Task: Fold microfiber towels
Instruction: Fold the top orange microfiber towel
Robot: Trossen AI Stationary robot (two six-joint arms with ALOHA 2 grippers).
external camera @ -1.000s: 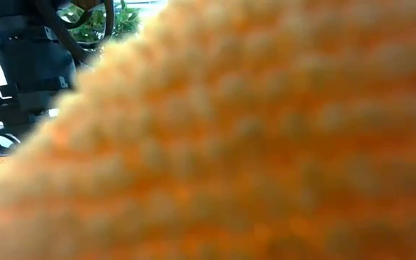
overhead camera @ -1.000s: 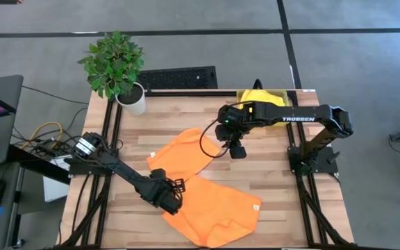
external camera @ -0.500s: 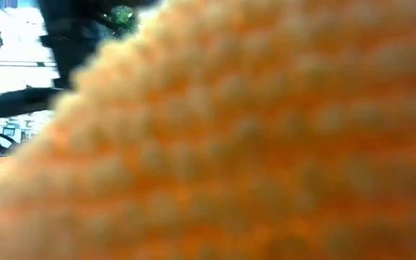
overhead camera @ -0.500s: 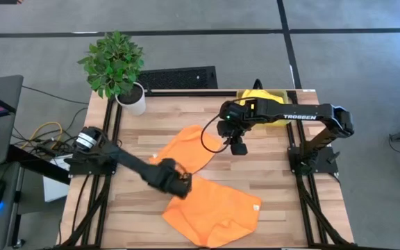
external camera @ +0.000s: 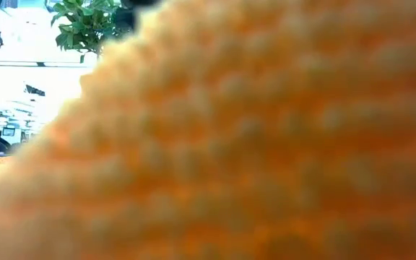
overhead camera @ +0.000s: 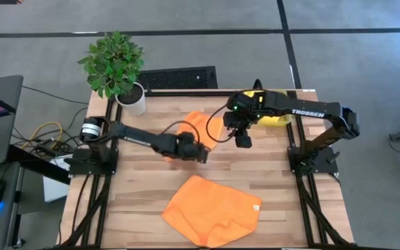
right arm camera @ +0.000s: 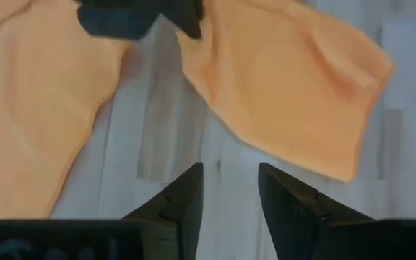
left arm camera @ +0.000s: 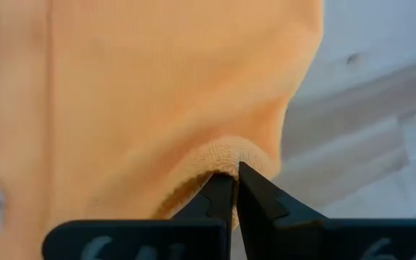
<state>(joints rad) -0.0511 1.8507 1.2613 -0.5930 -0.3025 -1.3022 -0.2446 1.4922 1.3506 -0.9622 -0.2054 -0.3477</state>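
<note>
The soft orange microfiber towel being worked lies near the middle of the far half of the pale wooden slatted tabletop. The left tool has its two dark fingers pressed together on a pinched fold of this cloth; the left wrist view shows the fabric bunched at the fingertips, with the rest of the cloth spreading away over the boards.

A second plain orange microfiber towel lies rumpled near the tabletop's near edge, slightly toward the right side, well apart from the first. In the low view, this cloth fills nearly the whole picture as a blurred orange surface.

A bright yellow microfiber towel sits at the far right corner of the tabletop, partly covered by the right arm.

The right tool hangs just beside the first towel's right edge, above bare boards. Its fingers stand apart with nothing between them; the right wrist view shows wood in the gap and orange cloth beyond.

A green leafy plant in a white pot stands at the far left corner of the tabletop. A black ribbed mat lies on the grey floor just beyond the far edge.
</note>
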